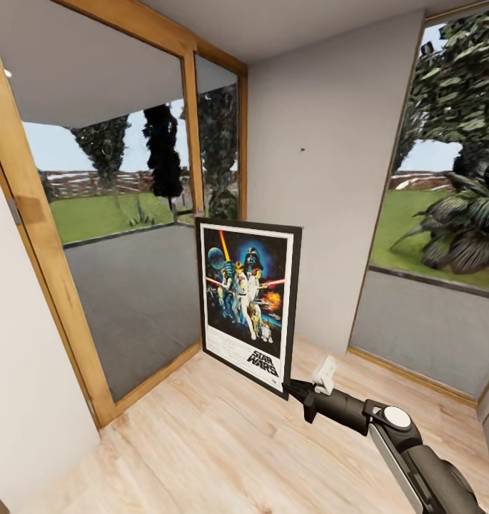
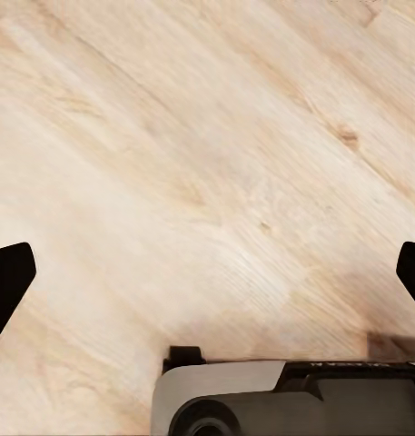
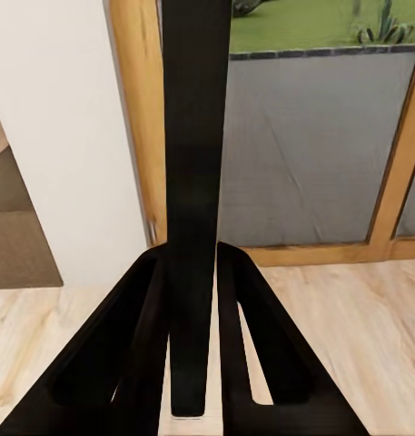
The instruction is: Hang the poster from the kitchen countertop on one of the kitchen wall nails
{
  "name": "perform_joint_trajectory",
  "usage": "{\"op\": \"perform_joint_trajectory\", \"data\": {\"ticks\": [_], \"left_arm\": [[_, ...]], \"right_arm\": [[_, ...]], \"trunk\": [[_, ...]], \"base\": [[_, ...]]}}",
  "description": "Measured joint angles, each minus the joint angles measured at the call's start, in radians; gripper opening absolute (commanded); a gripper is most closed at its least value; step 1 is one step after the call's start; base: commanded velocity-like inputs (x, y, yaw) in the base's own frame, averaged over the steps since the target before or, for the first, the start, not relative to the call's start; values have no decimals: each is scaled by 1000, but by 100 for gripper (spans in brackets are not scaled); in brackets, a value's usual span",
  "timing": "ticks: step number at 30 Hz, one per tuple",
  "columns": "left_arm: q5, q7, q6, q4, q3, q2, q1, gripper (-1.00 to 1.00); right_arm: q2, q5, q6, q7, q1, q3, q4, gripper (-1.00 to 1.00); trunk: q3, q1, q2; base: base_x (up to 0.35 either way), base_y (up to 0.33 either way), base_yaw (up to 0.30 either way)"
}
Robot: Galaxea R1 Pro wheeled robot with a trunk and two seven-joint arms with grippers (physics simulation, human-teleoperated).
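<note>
The Star Wars poster [image 1: 248,303] hangs upright in the air in front of the pale grey wall, its dark blue artwork facing me. My right gripper [image 1: 293,390] is shut on its lower right corner. The right wrist view looks along the poster's black edge [image 3: 196,136], which is clamped between the two fingers [image 3: 252,345] of that gripper [image 3: 196,262]. One wall nail [image 1: 302,150] is a dark speck on the wall, above and slightly right of the poster's top. My left gripper [image 2: 207,272] is open over the wooden floor, holding nothing. The kitchen countertop is out of view.
Wood-framed glass doors [image 1: 123,214] stand at the left, and a window [image 1: 444,214] onto the garden at the right. A white wall [image 1: 23,371] rises close on my left. Light wood flooring [image 1: 223,450] stretches below the poster.
</note>
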Motion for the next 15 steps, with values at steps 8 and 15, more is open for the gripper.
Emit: {"op": "perform_joint_trajectory", "data": {"ticks": [8,15], "left_arm": [[0,0,0,0,0,0,0,100],[0,0,0,0,0,0,0,100]], "right_arm": [[0,0,0,0,0,0,0,-100],[0,0,0,0,0,0,0,-100]], "trunk": [[0,0,0],[0,0,0]], "base": [[232,284,-9],[232,284,-129]]}}
